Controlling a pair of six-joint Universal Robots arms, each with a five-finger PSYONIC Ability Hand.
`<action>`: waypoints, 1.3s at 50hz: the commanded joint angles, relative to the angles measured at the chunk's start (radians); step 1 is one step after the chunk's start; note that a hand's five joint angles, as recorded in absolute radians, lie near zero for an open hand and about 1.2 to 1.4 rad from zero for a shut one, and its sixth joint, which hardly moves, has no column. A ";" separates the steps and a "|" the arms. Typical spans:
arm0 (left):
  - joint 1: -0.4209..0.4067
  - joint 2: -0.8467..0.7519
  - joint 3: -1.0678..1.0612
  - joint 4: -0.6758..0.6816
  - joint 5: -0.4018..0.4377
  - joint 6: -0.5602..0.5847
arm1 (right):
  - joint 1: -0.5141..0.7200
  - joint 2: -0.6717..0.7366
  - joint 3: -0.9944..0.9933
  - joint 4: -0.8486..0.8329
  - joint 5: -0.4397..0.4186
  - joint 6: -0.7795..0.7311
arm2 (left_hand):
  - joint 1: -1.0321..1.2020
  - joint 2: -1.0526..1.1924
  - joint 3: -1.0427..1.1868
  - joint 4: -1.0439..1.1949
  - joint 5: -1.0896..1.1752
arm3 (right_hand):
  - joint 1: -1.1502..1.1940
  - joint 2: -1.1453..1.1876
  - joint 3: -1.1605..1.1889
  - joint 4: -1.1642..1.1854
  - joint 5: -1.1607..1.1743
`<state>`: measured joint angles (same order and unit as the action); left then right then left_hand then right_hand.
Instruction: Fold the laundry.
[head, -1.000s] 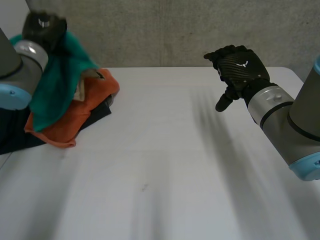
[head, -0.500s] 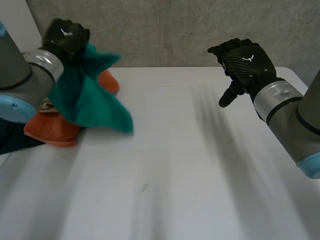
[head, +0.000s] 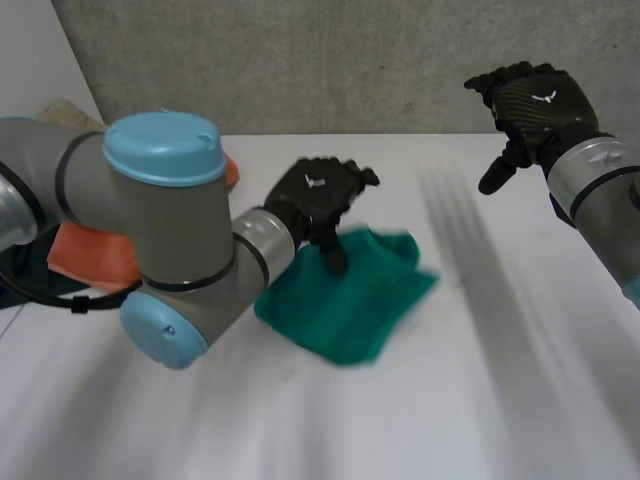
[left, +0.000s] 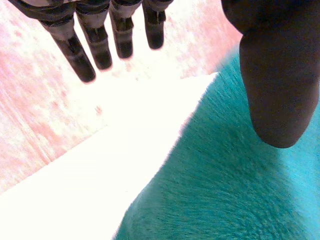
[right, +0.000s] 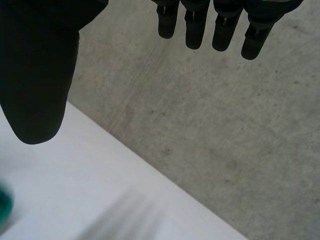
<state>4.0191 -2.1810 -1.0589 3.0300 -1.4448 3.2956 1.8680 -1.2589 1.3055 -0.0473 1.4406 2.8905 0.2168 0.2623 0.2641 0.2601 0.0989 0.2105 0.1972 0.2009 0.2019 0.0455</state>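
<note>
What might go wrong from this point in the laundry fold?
1. The teal cloth lies bunched on the table, and the left hand is open at its edge. A fold started now would likely come out uneven.
2. The right hand hangs high near the wall, apart from the cloth. Smoothing with one hand may just drag it.
3. The left arm sits close to the orange cloth and could knock it.

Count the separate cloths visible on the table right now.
2. A teal cloth lies in the middle, under the left hand. An orange cloth sits further left, partly behind the left arm. More may be hidden behind that arm.
</note>
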 joint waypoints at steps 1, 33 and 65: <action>0.052 0.053 0.005 -0.112 -0.005 0.036 | 0.011 0.026 -0.025 0.072 0.003 0.001 | -0.042 -0.088 -0.090 -0.086 -0.099 | -0.036 -0.023 -0.026 -0.027 -0.045; 0.135 0.063 -0.397 0.139 -0.009 0.110 | 0.166 0.288 0.032 0.078 -0.046 -0.313 | 0.035 -0.011 -0.013 -0.009 -0.022 | 0.126 0.139 0.135 0.134 0.116; 0.106 0.217 -0.087 -0.145 0.096 0.091 | 0.054 0.234 -0.149 0.258 -0.077 -0.073 | 1.179 1.134 1.132 1.136 1.123 | -0.015 -0.002 -0.006 -0.007 -0.025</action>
<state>4.0982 -2.0014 -1.0907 2.9372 -1.4292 3.4015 1.9440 -1.0571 1.2095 0.0389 1.3876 2.7727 1.1274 1.1905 1.1834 1.1947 0.9648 0.8758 0.8761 0.8829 0.8885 0.7082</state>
